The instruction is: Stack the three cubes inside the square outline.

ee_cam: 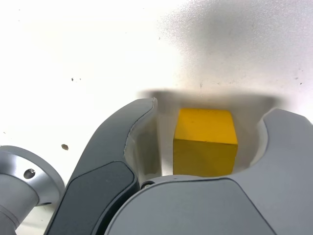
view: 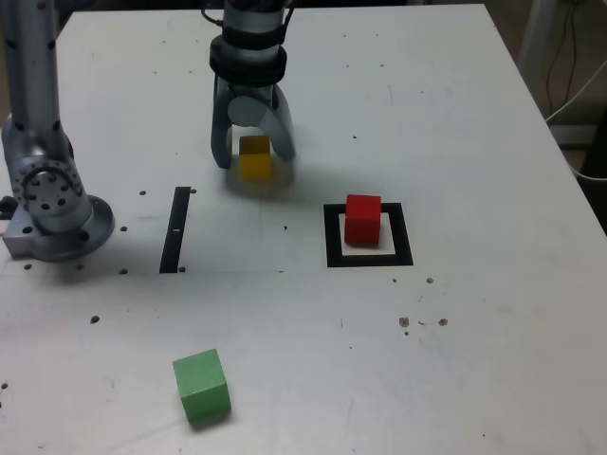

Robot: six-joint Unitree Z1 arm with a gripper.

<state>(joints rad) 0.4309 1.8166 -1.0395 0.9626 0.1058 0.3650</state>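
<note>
in the exterior view, a unitree z1 gripper (view: 254, 159) reaches down over a white tabletop (view: 455, 351), its fingers parted on either side of a small yellow cube (view: 254, 158). the cube sits between them on the tabletop, toward the far side of the scene. a red cube (view: 362, 221) stands within the black square outline (view: 404, 233), its upper part overlapping the frame's far bar in this view, with the outline's white centre showing around its lower part. a green cube (view: 201, 387) sits by itself in the near part of the scene, turned at an angle to the outline, well apart from the other two. a narrow straight black strip (view: 175, 230) lies between a grey metal fixture (view: 59, 213) at the exterior view's left and the outline. small dark specks dot the tabletop.

in the wrist view, the gripper's fingers are apart, curving around the yellow cube with a gap visible on each side; neither finger appears to touch it. the cube shows a bright, plain side face and a darker top, its lower edge partly hidden by the gripper. soft shadow falls on the white surface around it.
</note>
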